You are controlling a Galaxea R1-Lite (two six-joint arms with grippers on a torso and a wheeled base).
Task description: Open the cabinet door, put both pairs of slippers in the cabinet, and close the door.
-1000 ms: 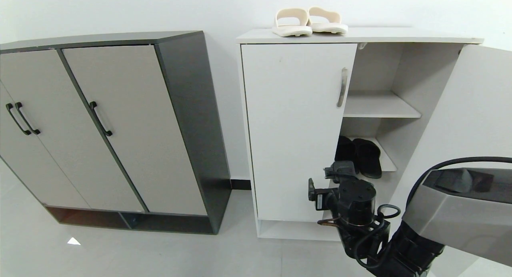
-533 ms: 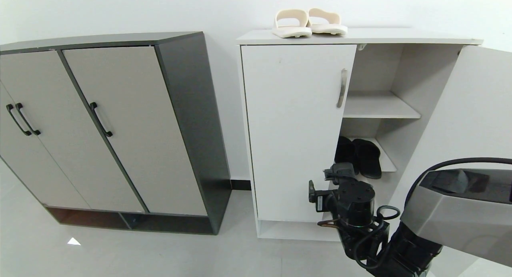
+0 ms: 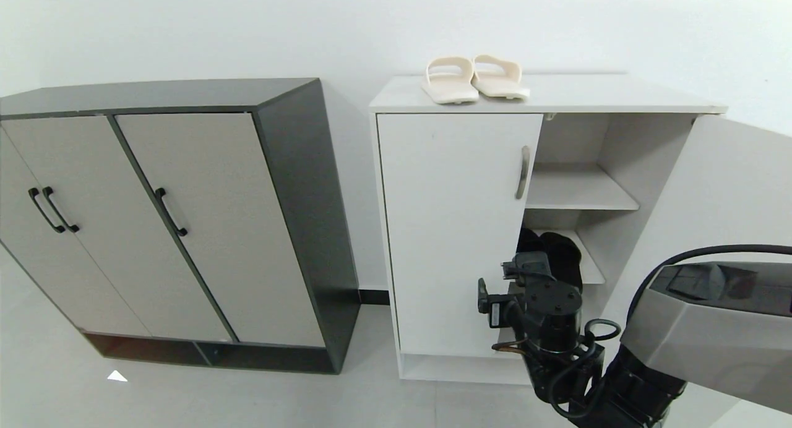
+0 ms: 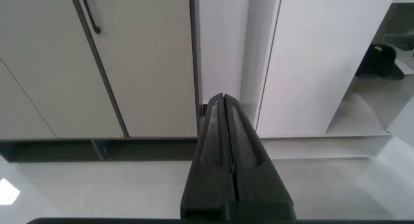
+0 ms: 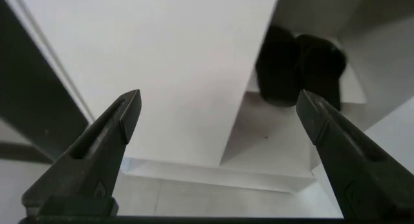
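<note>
Two pairs of slippers logged, both placed against the white cabinet.

Pair 1: beige slippers. They sit side by side on top of the white cabinet, over its left half, directly above the left door.

Pair 2: black slippers. They sit side by side inside the white cabinet, on the lower shelf beneath the upper shelf. In the head view the left slipper is partly hidden by the edge of the left door.

Doors of the white cabinet: the left door is shut, with its handle upright at its inner edge. The right door is swung wide open, so the right compartment is exposed.

Right end effector: low in front of the white cabinet, facing the inner edge of the left door and the open compartment. Fingers are spread wide and released, with nothing between them. It is apart from the black slippers and touches neither door.

Left end effector: out in front of the white cabinet's left side, above the floor. It is aimed at the strip of wall between the white cabinet and the dark cabinet. Fingers are clenched flat against each other, with nothing held, and it is well apart from both pairs.

The dark cabinet stands just to the left of the white cabinet with its doors shut.
</note>
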